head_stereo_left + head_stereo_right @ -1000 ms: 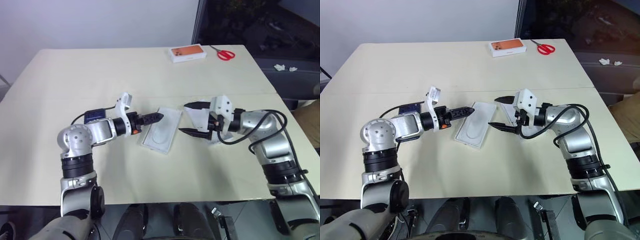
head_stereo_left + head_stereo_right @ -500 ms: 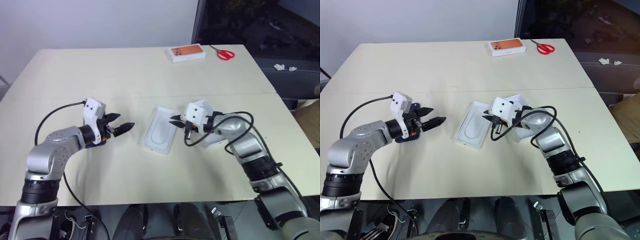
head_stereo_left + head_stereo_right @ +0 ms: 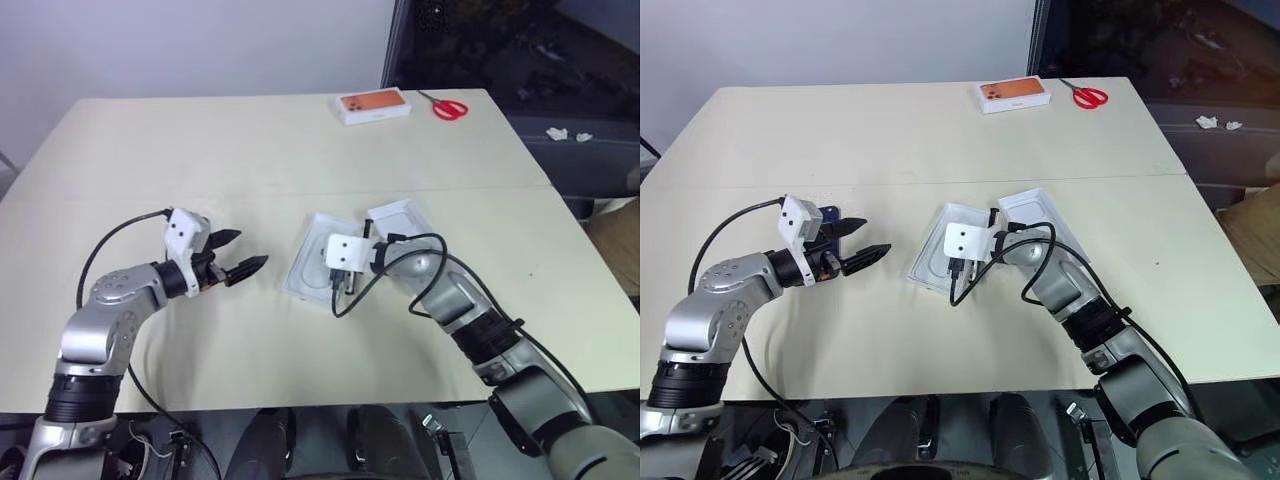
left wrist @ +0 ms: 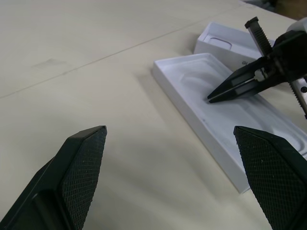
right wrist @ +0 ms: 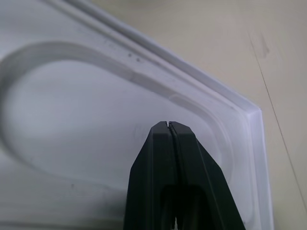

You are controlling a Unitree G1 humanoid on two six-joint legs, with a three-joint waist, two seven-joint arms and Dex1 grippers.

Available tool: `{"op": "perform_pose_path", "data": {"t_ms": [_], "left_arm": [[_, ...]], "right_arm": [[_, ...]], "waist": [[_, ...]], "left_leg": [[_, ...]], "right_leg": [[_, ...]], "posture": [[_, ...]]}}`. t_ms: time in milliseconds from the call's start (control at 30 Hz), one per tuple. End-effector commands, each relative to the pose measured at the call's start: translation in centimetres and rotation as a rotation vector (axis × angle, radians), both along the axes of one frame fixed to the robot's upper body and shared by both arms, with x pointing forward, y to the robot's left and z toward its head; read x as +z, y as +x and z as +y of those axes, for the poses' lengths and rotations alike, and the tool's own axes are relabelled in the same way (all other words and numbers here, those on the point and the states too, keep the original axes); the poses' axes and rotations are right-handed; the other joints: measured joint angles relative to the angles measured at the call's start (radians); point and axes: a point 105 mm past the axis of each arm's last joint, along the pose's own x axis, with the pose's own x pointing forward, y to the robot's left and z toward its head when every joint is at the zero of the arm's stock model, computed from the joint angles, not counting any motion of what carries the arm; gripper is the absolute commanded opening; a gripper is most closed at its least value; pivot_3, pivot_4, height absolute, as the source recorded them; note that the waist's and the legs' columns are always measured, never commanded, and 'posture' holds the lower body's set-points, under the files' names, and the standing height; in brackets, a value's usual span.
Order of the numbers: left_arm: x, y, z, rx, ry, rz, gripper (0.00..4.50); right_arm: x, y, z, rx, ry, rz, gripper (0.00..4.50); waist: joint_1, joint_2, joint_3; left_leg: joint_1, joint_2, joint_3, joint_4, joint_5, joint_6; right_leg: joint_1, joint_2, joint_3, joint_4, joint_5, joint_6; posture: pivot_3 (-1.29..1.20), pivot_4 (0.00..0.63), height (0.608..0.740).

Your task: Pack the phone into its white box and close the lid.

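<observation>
Beige table (image 3: 300,140) | left tool (image 3: 243,253) apart | right tool (image 4: 211,99) together over white box (image 3: 312,262)

A: What is the right tool (image 5: 169,125) doing?

B: Its two black fingers (image 5: 153,163) are pressed together, with only a hairline seam between them at the tip. Nothing is caught between them.

A: And beneath it?

B: A white insert (image 5: 72,124) with a shallow oval recess. The tip sits over the recess floor, close to the curved inner wall. I cannot tell whether it touches.

A: Anything beyond that?

B: The white box (image 5: 249,143) wall rims the insert with a stepped edge, ending in a squared corner. Past that edge lies the pale bench (image 5: 240,48), marked by a thin dark line.
</observation>
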Motion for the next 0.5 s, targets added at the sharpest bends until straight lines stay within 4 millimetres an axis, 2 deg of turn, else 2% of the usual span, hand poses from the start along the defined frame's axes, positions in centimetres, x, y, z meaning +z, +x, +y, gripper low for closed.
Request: {"op": "perform_pose_path", "data": {"t_ms": [33,167,333,433,500], "left_arm": [[1.4,-0.2,-0.6,-0.023,-0.008,-0.063,4.5],[1.3,0.0,-0.5,-0.023,0.002,-0.064,4.5],[1.3,0.0,-0.3,-0.017,0.003,-0.063,4.5],[1.0,-0.1,0.1,-0.012,0.012,-0.05,4.5],[0.9,-0.1,0.3,-0.009,0.013,-0.042,4.5]], "right_arm": [[0.4,-1.0,1.3,0.101,-0.053,-0.036,0.05],[0.4,-1.4,1.3,0.124,-0.054,-0.023,0.05],[1.9,-0.4,0.8,0.104,-0.018,-0.084,0.05],[4.9,0.1,0.6,0.059,0.204,-0.021,0.05],[5.6,0.2,0.2,0.047,0.259,0.011,0.05]], "waist": [[0.0,0.0,0.0],[0.002,0.0,0.0],[0.002,0.0,0.0],[0.002,0.0,0.0],[0.002,0.0,0.0]], "left_leg": [[0.0,0.0,0.0,0.0,0.0,0.0],[0.0,0.0,0.0,0.0,0.0,0.001],[0.0,0.0,0.0,0.0,0.0,0.0],[0.0,0.0,0.0,0.0,0.0,0.0],[0.0,0.0,0.0,0.0,0.0,0.0]], "right_leg": [[0.0,0.0,0.0,0.0,0.0,0.0],[0.0,0.0,0.0,0.0,0.0,0.0],[0.0,0.0,0.0,0.0,0.0,0.0],[0.0,0.0,0.0,0.0,0.0,0.0],[0.0,0.0,0.0,0.0,0.0,0.0]], "posture": [[0.0,0.15,0.74],[0.0,0.15,0.74],[0.0,0.15,0.74],[0.0,0.15,0.74],[0.0,0.15,0.74]]}}
